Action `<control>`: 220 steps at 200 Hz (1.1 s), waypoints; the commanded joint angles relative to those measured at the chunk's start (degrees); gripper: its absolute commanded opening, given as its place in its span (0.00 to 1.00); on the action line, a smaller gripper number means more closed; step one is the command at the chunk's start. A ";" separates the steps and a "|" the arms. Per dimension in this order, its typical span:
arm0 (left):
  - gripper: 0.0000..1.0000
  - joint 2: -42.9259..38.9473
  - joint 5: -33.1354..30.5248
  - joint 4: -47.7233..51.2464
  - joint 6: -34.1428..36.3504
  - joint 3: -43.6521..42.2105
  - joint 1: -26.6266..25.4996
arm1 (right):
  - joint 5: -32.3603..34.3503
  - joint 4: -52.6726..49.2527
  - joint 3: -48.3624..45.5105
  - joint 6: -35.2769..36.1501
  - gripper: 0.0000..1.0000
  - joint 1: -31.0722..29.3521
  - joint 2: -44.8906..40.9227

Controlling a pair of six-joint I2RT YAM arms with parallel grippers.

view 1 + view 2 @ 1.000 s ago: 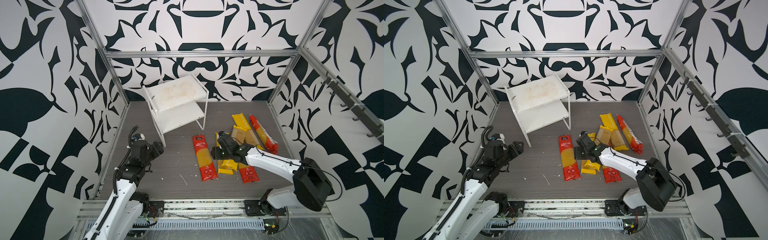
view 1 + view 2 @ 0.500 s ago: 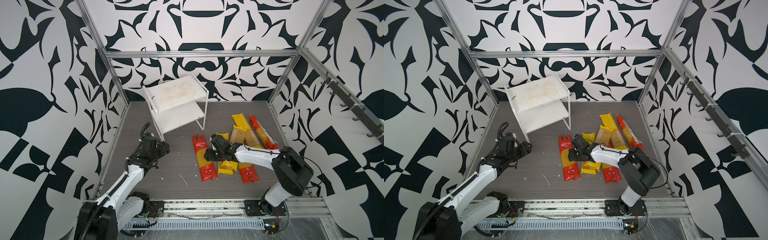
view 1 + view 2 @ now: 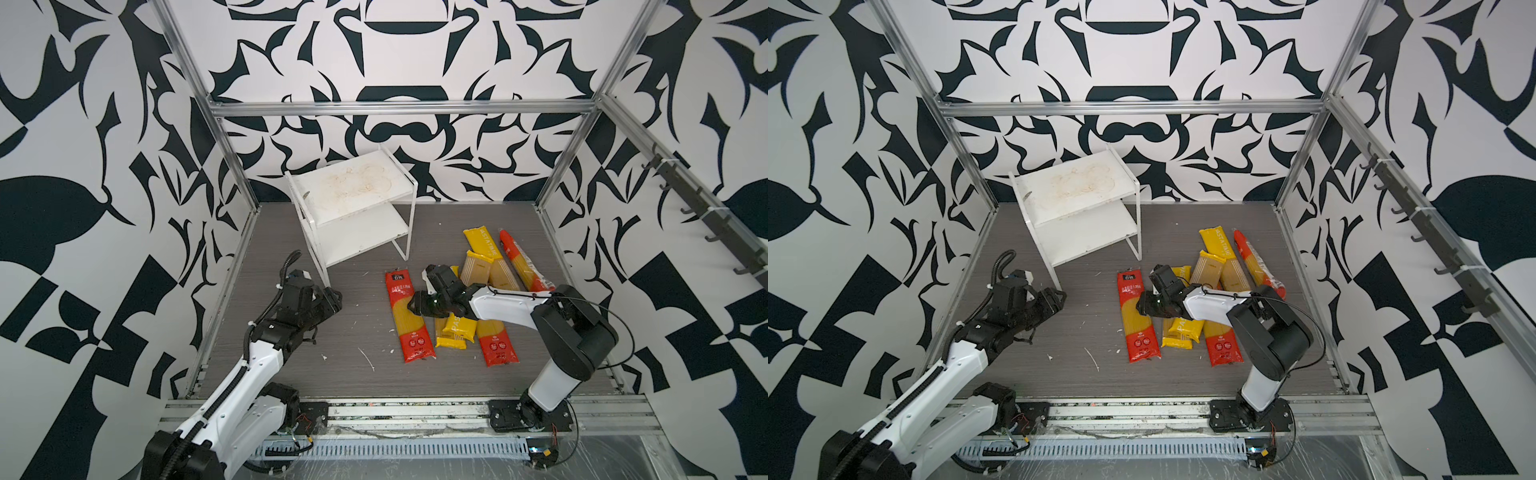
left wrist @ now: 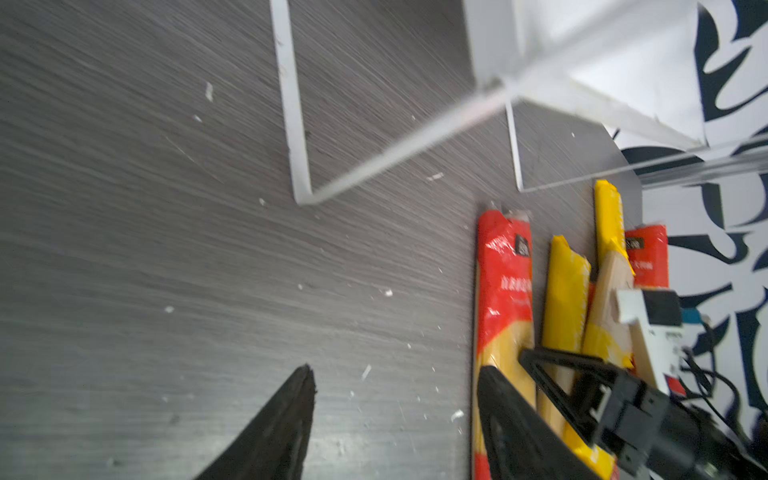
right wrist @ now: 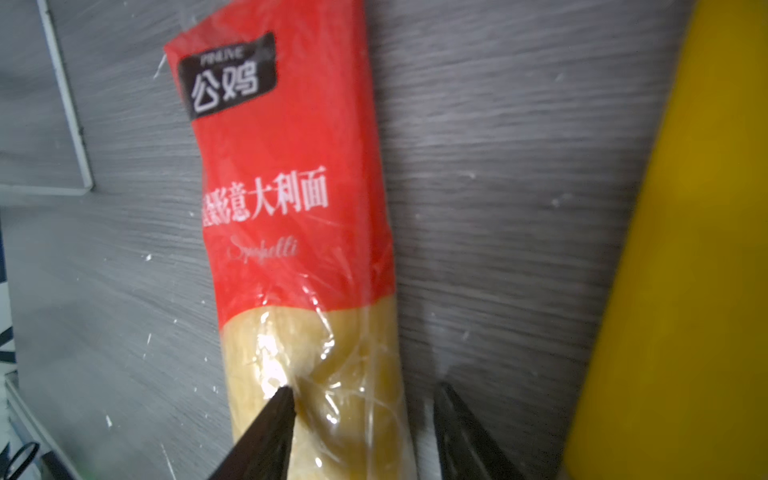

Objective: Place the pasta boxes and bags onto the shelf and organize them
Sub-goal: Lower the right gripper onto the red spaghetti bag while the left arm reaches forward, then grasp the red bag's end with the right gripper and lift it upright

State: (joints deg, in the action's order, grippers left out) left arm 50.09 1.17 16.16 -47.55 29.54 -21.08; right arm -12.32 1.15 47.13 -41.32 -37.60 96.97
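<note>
The white shelf (image 3: 353,187) (image 3: 1075,187) stands at the back left with both boards bare; its leg (image 4: 291,104) shows in the left wrist view. Several pasta packs lie on the floor right of it. The leftmost red pack (image 3: 409,332) (image 3: 1138,332) (image 5: 286,166) lies apart from the pile. My right gripper (image 3: 411,306) (image 5: 365,388) is down on its clear middle, open: one fingertip (image 5: 284,395) presses the wrap, the other rests on the floor beside the pack. A yellow pack (image 3: 457,328) (image 5: 685,249) lies alongside. My left gripper (image 3: 332,297) (image 4: 397,374) hangs open and empty by the shelf's front leg.
More packs are heaped at the right: a yellow one (image 3: 482,245), a red one (image 3: 523,266) near the right wall and a red one (image 3: 496,345) at the front. White crumbs (image 3: 368,357) dot the grey floor. Patterned walls close in on three sides.
My left arm has stretched forward and right to the shelf's front leg, its jaws narrowing. My right gripper has slid left off the pile onto the leftmost red pack, its jaws narrowing too.
</note>
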 commanded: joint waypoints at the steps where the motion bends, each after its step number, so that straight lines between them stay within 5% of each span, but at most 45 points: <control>1: 0.66 -1.07 -2.19 3.35 -4.75 -0.21 -4.31 | -1.68 3.32 -2.60 -2.22 0.44 -0.19 0.52; 54: 0.66 3.15 -5.63 3.35 -8.31 3.46 -13.17 | -3.98 10.65 -6.25 -3.42 0.18 -0.19 -1.16; 100: 0.66 5.12 -5.70 2.08 -10.23 5.86 -15.48 | -5.69 17.12 -10.87 -2.94 0.00 -0.19 -5.20; 220: 0.74 3.83 -2.97 -6.35 -12.48 6.49 -15.49 | -9.74 32.78 -17.84 0.53 0.00 -0.27 -14.76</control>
State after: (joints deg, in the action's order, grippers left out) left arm 54.83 -1.98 12.34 -58.81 34.28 -36.40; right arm -20.43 23.62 29.12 -42.28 -37.60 85.47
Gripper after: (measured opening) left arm 0.727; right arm 0.066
